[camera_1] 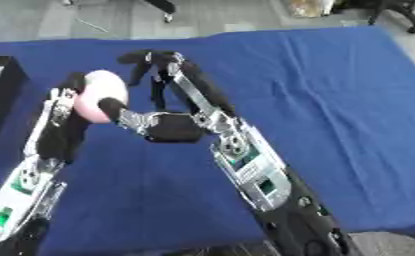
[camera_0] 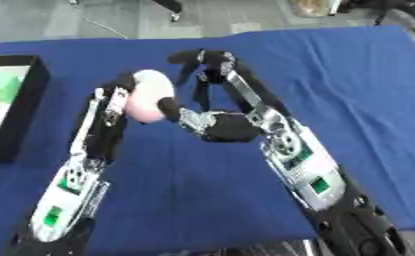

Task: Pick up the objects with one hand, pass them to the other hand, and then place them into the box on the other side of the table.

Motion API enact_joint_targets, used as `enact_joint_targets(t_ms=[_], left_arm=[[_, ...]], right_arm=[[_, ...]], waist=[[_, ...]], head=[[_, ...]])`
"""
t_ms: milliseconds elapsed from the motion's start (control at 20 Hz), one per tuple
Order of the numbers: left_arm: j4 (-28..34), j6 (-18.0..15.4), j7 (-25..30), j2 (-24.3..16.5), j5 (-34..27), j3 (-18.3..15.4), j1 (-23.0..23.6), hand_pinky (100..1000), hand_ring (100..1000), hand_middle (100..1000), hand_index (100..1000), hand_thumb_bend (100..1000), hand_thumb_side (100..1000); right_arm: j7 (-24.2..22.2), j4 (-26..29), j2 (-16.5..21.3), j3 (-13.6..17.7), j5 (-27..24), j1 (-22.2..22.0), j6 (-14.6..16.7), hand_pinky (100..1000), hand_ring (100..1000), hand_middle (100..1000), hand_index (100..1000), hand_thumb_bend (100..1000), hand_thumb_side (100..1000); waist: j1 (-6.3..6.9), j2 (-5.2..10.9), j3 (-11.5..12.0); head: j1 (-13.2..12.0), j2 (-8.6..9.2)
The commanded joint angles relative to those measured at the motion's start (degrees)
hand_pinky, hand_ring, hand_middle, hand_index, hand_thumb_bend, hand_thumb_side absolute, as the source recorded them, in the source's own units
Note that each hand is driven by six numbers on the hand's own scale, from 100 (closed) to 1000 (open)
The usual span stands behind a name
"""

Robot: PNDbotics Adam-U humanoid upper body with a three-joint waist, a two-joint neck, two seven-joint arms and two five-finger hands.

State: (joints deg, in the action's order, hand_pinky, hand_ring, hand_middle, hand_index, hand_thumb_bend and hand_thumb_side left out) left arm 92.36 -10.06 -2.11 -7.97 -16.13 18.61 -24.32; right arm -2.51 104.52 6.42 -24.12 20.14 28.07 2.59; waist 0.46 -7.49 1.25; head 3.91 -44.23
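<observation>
Pink ball (camera_0: 149, 102) sits above the blue table (camera_0: 359, 90), grasped by the left hand (camera_0: 116, 102), whose fingers curl around it. The right hand (camera_0: 212, 125) touches its right side, thumb against it, other fingers spread released. Box (camera_0: 22, 100) lies further left
</observation>
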Motion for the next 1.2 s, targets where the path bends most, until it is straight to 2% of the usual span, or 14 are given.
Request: enact_joint_targets(t_ms=[50, 100, 150, 300, 550, 700, 900, 1050, 1200], left_arm=[[1.13, -0.02, -2.06, -1.22, -1.38, -2.23, -1.38, 474, 240, 192, 369, 100, 649], [1.25, 0.06, -2.83, -1.71, -1.72, -2.91, -1.51, 475, 241, 192, 369, 100, 736], [1.32, 0.13, -3.82, -2.36, -2.16, -3.76, -1.67, 474, 241, 193, 369, 100, 651], [1.17, 0.25, -7.03, -4.74, -4.09, -6.33, -2.11, 471, 241, 193, 368, 100, 656], [-0.37, -0.17, -13.06, -10.50, -7.74, -11.29, -2.96, 471, 242, 194, 368, 100, 655], [-3.03, 0.17, -16.58, -14.84, -7.53, -14.07, -3.73, 469, 236, 187, 365, 100, 644], [-8.83, 2.66, -20.30, -21.46, -3.14, -16.18, -5.13, 467, 224, 173, 359, 100, 622], [-14.18, 5.29, -21.97, -26.24, 1.80, -16.84, -6.61, 466, 214, 162, 354, 100, 614], [-19.62, 7.77, -22.64, -29.33, 6.91, -17.16, -8.18, 467, 210, 156, 352, 100, 595]], right_arm=[[0.89, 1.24, -0.02, 0.49, -0.67, 0.32, 0.11, 457, 278, 532, 785, 415, 599], [0.97, 1.19, 0.01, 0.48, -0.75, 0.25, 0.14, 457, 278, 532, 785, 415, 598], [0.99, 1.12, 0.05, 0.46, -0.81, 0.15, 0.16, 457, 278, 532, 785, 412, 599], [0.95, 0.89, 0.18, 0.44, -0.84, -0.13, 0.23, 457, 277, 531, 785, 410, 601], [0.52, 0.49, 0.45, 0.40, -0.64, -0.38, 0.36, 458, 276, 531, 785, 405, 600], [0.04, 0.25, 0.58, 0.36, -0.48, -0.53, 0.42, 459, 275, 531, 786, 402, 598], [-0.68, 0.05, 0.77, 0.21, -0.36, -0.61, 0.54, 459, 273, 531, 786, 397, 597], [-1.26, -0.12, 0.89, 0.12, -0.25, -0.67, 0.57, 459, 272, 530, 787, 394, 597], [-1.62, -0.23, 0.98, 0.06, -0.21, -0.65, 0.56, 458, 270, 529, 786, 394, 597]], waist=[[0.19, 0.88, 0.05], [0.24, 0.96, 0.07], [0.29, 1.08, 0.11], [0.48, 1.40, 0.19], [0.75, 1.82, 0.23], [0.90, 2.08, 0.17], [1.04, 2.29, 0.01], [1.16, 2.35, -0.18], [1.19, 2.36, -0.45]], head=[[-2.50, 0.11], [-3.21, 0.11], [-3.99, 0.11], [-6.23, 0.75], [-9.74, 3.93], [-11.32, 5.46], [-12.42, 6.47], [-12.96, 6.46], [-12.87, 6.47]])
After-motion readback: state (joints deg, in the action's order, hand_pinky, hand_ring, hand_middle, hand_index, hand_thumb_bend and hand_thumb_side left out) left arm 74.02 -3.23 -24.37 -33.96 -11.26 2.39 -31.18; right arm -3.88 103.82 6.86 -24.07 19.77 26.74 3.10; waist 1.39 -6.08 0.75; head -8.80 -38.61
